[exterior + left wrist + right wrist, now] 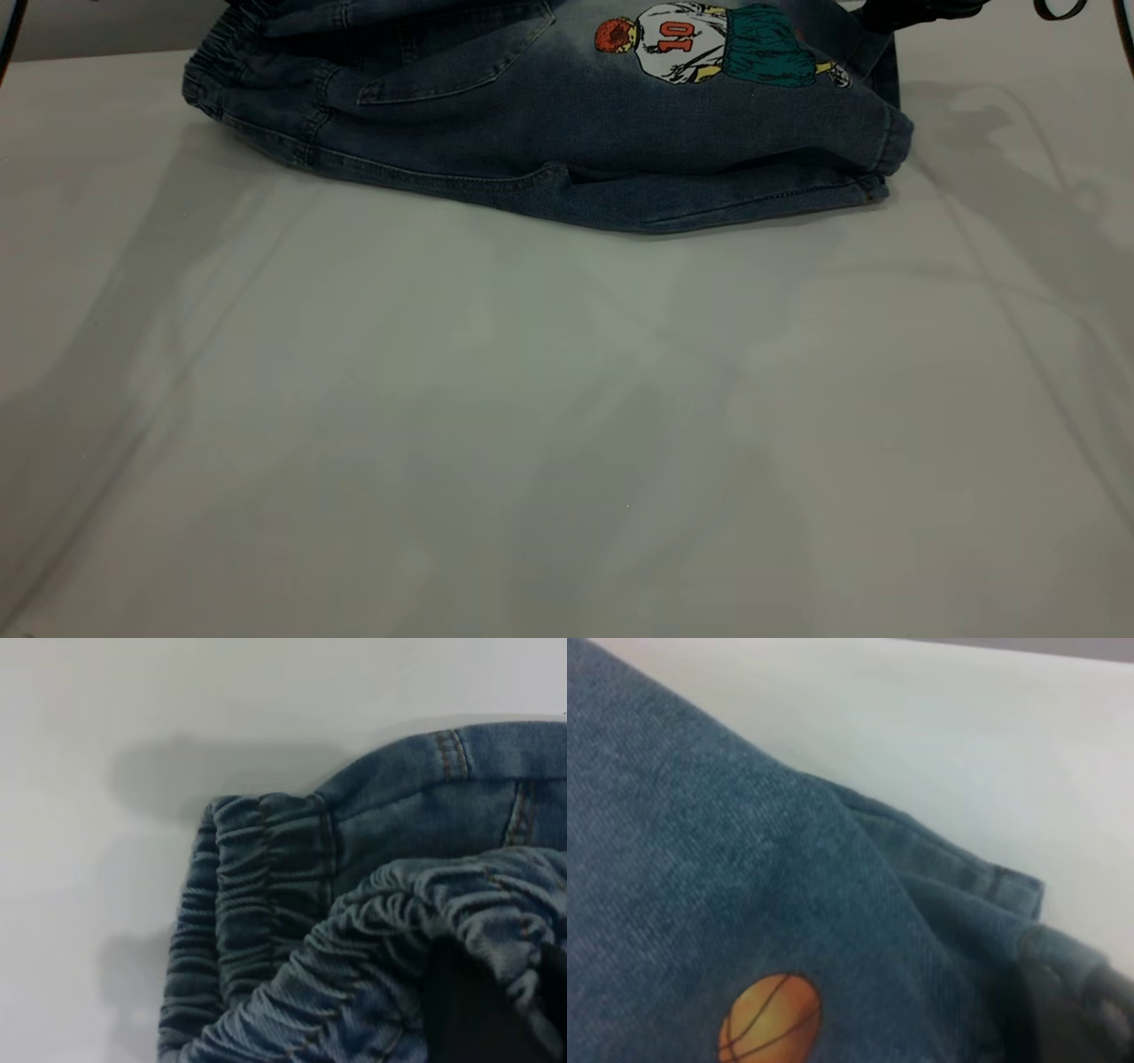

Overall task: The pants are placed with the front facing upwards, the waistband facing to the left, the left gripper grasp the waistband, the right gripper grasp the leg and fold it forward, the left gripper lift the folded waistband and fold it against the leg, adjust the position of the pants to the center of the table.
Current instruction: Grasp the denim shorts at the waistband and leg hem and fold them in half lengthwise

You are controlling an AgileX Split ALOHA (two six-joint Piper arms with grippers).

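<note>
Blue denim short pants (549,133), lengthwise fold under way: left gripper (483,1014) clamps ruched elastic waistband (266,904), right gripper's (917,12) hold indiscernible; next, lay flat on white table (532,425).

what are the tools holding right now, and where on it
The left tool grips the pants by the waistband; the right tool pinches a leg's edge.
</note>
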